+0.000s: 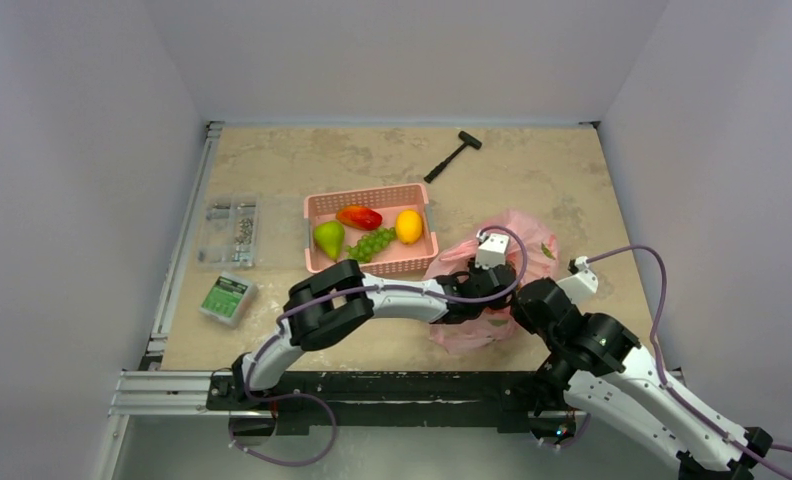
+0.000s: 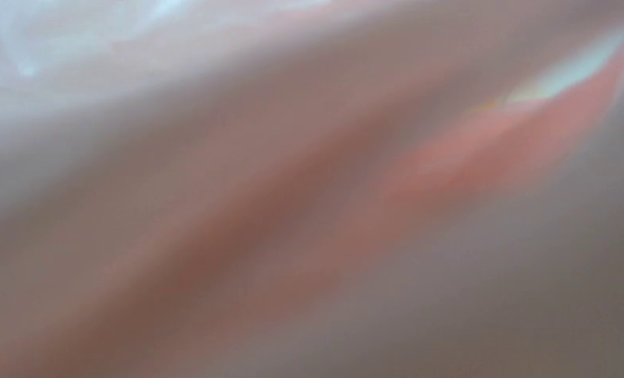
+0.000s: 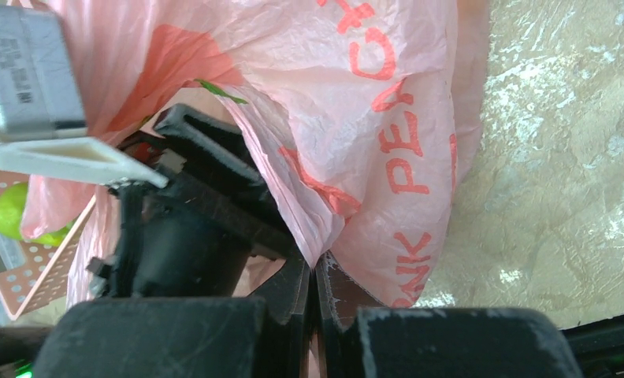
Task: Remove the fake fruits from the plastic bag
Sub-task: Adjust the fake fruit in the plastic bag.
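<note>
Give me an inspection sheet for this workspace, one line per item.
Surface: beige marbled tabletop.
Job's things: crinkly pink plastic bag at right; glossy red fruit and orange-yellow oval fruit in rigid pink slotted basket.
Clutter: green plastic pear, green grape bunch, black hammer, clear parts box, green-labelled box.
Hands: left hand inside bag, fingers hidden; right hand shut on bag edge.
Cables: purple cables along both arms.
Surroundings: plain grey walls.

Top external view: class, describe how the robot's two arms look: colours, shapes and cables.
The left arm and right arm share white tubular links and bulky black joints. A thin purple cable loops along each. The right pincer has flat black fingers.
</note>
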